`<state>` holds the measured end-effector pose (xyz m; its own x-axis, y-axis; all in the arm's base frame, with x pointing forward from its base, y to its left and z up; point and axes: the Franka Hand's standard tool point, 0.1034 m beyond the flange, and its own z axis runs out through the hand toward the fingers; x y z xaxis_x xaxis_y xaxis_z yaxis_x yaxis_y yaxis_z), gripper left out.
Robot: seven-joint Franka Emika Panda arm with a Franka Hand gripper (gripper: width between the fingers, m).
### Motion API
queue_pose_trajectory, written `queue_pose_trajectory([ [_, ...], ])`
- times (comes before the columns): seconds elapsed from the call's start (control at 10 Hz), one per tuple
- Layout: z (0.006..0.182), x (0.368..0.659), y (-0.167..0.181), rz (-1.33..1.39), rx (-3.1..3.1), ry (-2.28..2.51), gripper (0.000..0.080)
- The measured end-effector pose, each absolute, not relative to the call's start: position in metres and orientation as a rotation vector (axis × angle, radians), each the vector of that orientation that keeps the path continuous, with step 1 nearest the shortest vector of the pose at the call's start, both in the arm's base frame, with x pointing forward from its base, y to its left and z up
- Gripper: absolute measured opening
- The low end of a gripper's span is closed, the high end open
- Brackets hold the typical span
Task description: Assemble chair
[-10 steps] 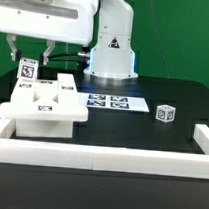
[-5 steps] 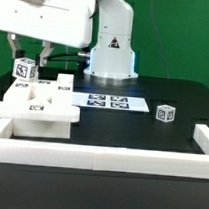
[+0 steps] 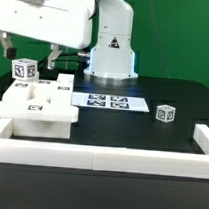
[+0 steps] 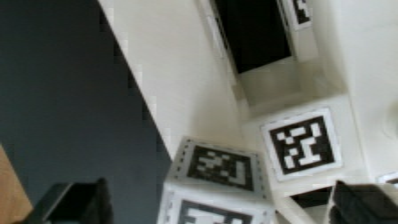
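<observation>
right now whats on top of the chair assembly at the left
A small tagged cube-shaped part sticks up at the chair assembly's back left corner, and another white post stands further right. How the cube seats into the assembly is hidden. The open tool hangs above.

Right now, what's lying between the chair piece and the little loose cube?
The marker board lies between the chair piece and the cube, seen in the exterior view.

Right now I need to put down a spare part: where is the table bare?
Bare black table lies between the marker board, the small tagged cube and the front border rail. More lies beyond the cube, toward the exterior view's right. The exterior view's left is crowded by the chair assembly under the gripper.
</observation>
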<state>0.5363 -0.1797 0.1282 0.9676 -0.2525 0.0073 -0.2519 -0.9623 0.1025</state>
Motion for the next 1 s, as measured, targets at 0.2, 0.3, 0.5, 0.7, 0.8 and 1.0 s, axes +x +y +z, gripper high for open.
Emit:
queue_pose_trajectory([
  [0.2, 0.1295, 0.5354, -0.1789, -0.022, 3.042, -0.087, 0.0639],
  [0.3, 0.1294, 0.5351, -0.1792, -0.029, 3.044, 0.052, 0.0648],
  [0.5, 0.1292, 0.5346, -0.1804, -0.041, 3.035, 0.259, 0.0649],
  [0.7, 0.1293, 0.5343, -0.1815, -0.050, 3.015, 0.434, 0.0649],
  [0.8, 0.1293, 0.5343, -0.1815, -0.053, 3.006, 0.497, 0.0649],
  [1.0, 0.1290, 0.5353, -0.1787, -0.069, 2.954, 0.761, 0.0649],
])
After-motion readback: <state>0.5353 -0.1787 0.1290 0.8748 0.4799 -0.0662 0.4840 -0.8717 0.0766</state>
